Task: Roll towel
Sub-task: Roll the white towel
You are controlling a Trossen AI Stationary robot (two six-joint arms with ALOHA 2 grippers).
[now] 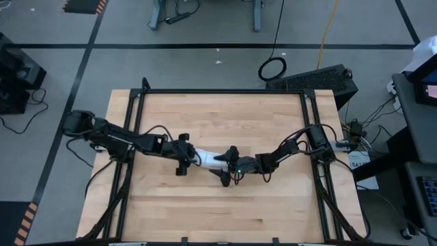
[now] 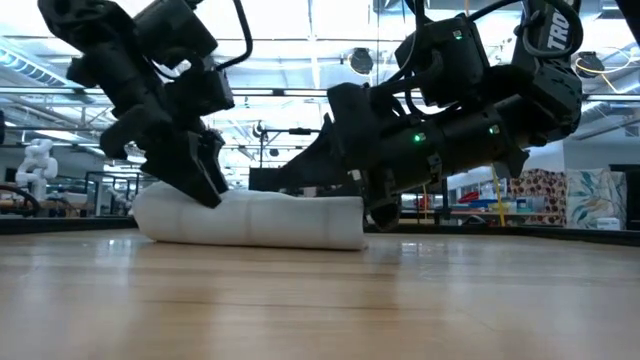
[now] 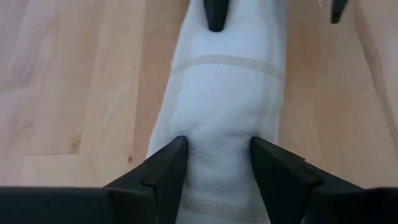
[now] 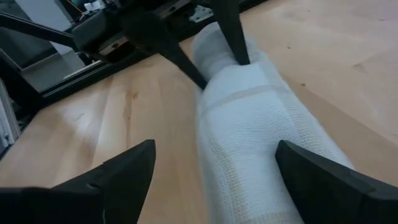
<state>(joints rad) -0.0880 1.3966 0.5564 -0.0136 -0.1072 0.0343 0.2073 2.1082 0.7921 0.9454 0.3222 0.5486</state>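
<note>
- The wooden desk, framed by a dark metal rail, is seen from above with both dark arms reaching in toward its middle.
- The towel is found rolled into a long white cylinder, lying flat on the desk near its centre, between the two arms.
- The left end effector is set at the left end of the roll; its two dark fingers are pressed against both sides of the cloth, which is pinched in between them, so the towel is gripped.
- The right end effector is placed at the right end of the roll, its jaws spread wide to either side of the cloth; the roll is straddled, and no clamping on it can be made out.
- Pale woven bands are seen crossing the roll in both wrist views.
</note>
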